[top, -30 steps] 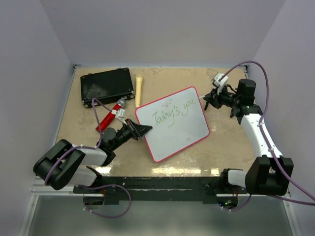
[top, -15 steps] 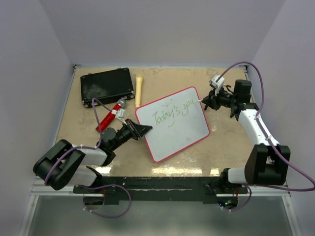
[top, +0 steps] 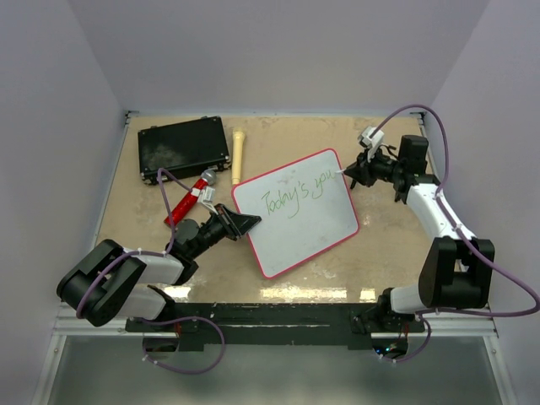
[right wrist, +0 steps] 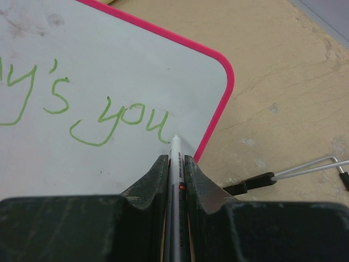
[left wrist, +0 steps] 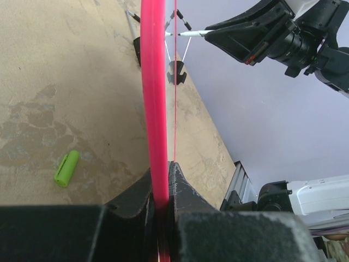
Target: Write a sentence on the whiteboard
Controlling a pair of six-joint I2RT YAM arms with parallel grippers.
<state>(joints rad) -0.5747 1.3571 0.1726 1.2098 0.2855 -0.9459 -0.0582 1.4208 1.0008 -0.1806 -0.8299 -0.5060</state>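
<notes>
My left gripper [top: 243, 223], left of centre in the overhead view, is clamped on the pink rim of the whiteboard [top: 297, 224], which is held up askew above the middle of the table [top: 388, 245]. My right gripper [top: 353, 173], at the upper right, is closed tight around a white marker [right wrist: 175, 155]. Its tip sits at the board just past the last letter of the sentence [top: 294, 194], green cursive reading "Today's you", near the board's right corner. A black case [top: 184, 148] sits at the upper left, and a green cap [left wrist: 66, 168] lies on the table.
</notes>
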